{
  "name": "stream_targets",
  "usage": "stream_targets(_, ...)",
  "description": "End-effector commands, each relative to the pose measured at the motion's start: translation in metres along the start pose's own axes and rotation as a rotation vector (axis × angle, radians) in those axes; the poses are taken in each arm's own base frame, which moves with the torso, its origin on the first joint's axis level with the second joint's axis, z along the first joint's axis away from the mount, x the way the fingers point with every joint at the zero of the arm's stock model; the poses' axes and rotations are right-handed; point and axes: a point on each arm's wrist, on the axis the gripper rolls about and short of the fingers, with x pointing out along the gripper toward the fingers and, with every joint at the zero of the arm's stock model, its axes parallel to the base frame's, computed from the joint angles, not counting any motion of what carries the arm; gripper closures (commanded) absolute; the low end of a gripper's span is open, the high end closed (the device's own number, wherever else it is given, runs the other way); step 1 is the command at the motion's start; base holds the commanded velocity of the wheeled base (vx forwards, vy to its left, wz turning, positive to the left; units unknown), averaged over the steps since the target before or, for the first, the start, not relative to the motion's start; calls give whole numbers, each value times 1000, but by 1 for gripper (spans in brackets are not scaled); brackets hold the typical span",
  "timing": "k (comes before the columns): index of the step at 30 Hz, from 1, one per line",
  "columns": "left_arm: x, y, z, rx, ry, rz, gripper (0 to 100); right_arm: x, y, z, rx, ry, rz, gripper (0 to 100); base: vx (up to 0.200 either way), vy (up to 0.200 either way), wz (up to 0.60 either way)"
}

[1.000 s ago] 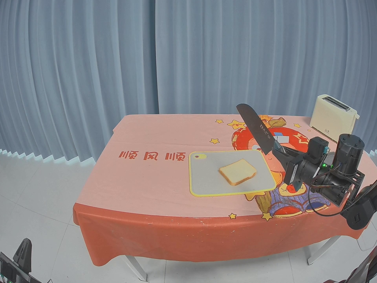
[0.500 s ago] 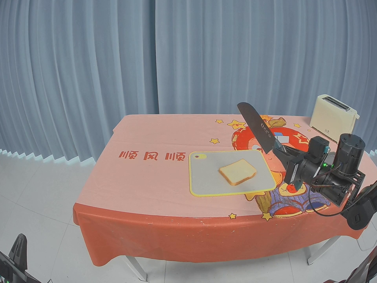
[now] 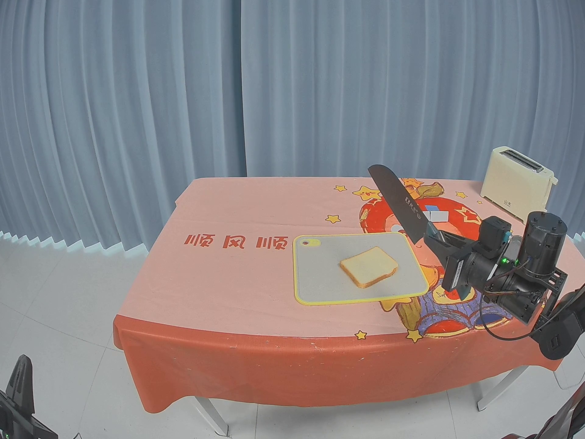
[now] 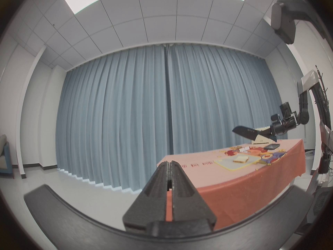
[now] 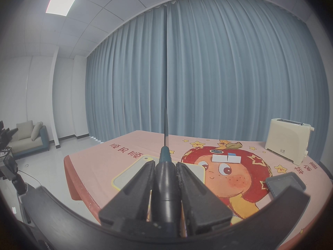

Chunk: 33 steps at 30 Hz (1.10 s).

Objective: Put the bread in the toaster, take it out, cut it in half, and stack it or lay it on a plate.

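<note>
A: Where's the bread (image 3: 368,266)?
B: Flat on cutting board (image 3: 320,278), mid-surface (image 3: 231,288). Right jaws clenched on knife (image 3: 399,205), blade tilted up beside board's right edge. Left jaws closed, raised, clear of surface. Toaster (image 3: 518,182) far-right corner.

The board (image 3: 317,275) lies on the table (image 3: 231,288), near the middle of its front half. The bread (image 3: 368,266) sits on the board's right half. Just right of the board, the right gripper (image 5: 165,172) clamps the knife (image 3: 399,202), whose blade slants up over the board's far right corner. Two small blocks (image 3: 436,213) lie behind the board's right end. The toaster (image 3: 518,183) stands well behind and right of the board. The left gripper (image 4: 169,171), fingers together, is held well above table height, well left and in front of the board.
</note>
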Motion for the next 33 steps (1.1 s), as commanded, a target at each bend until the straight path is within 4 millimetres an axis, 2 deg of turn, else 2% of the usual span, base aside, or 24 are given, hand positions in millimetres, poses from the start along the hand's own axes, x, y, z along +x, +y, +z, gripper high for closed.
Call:
stream_targets(1, -1, 0, -1, 2, -39, 2, 100, -1, 0, -2, -6, 8, 2, 100, 0, 0, 0)
stream_targets(9, 2, -1, 3, 12, -53, -9, 100, -1, 0, -2, -6, 9, 2, 100, 0, 0, 0)
stream_targets(14, 17, 1, 19, 14, -72, -17, 100, 0, 0, -3, -6, 15, 2, 100, 0, 0, 0)
stream_targets(27, 52, 3, 37, 22, -49, -48, 100, -1, 3, -5, -8, 23, 12, 100, 0, 0, 0)
stream_targets(33, 65, 3, 38, 19, -12, -84, 100, -2, 4, -6, -8, 26, 15, 100, 0, 0, 0)
